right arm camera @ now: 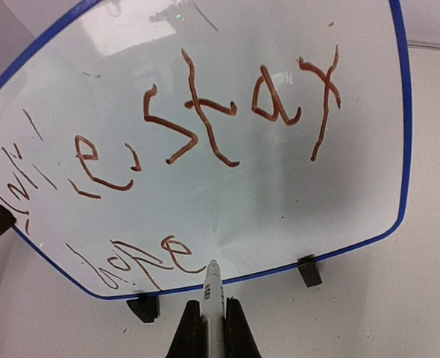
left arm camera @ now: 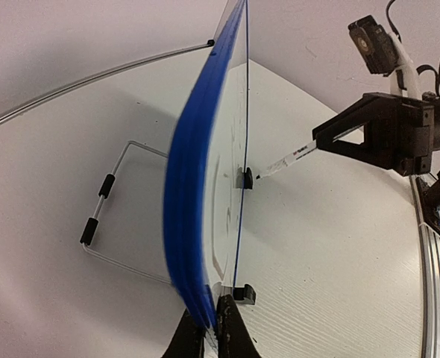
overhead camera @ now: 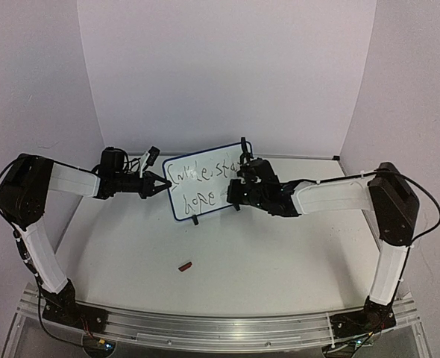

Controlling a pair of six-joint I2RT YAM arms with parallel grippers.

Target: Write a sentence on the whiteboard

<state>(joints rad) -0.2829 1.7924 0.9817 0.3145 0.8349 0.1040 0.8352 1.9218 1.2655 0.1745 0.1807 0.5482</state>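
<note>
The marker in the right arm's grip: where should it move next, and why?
Probably a short slide rightward along the lower line. The marker, held in the right gripper, has its tip just past the word hope. The whiteboard is blank to the right of it, and the left gripper clamps the board's edge.

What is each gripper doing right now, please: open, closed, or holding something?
Left gripper: closed on the whiteboard edge.
Right gripper: closed on the marker.
</note>
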